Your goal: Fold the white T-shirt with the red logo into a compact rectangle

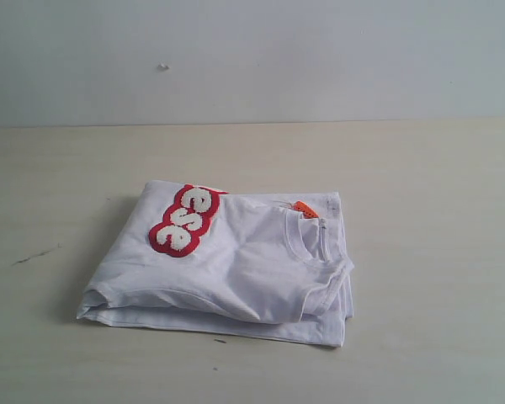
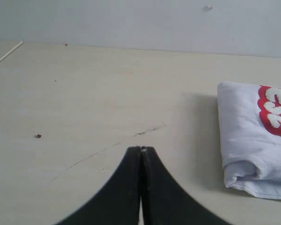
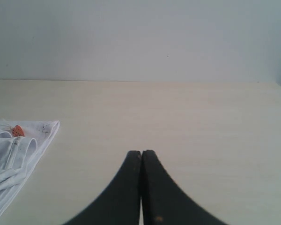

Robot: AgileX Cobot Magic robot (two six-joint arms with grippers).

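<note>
Pale beige, wood-grained tabletop (image 1: 429,168) meeting a plain grey-white wall (image 1: 337,59) under soft, even light. A small mark (image 1: 162,66), possibly a chip, interrupts the wall. A thin dark scratch (image 2: 147,130) and a dark speck (image 2: 38,136) blemish the tabletop.

T-shirt (image 1: 236,269) on the table (image 1: 429,210), logo (image 1: 183,220) at its upper left, collar (image 1: 320,248) right
</note>
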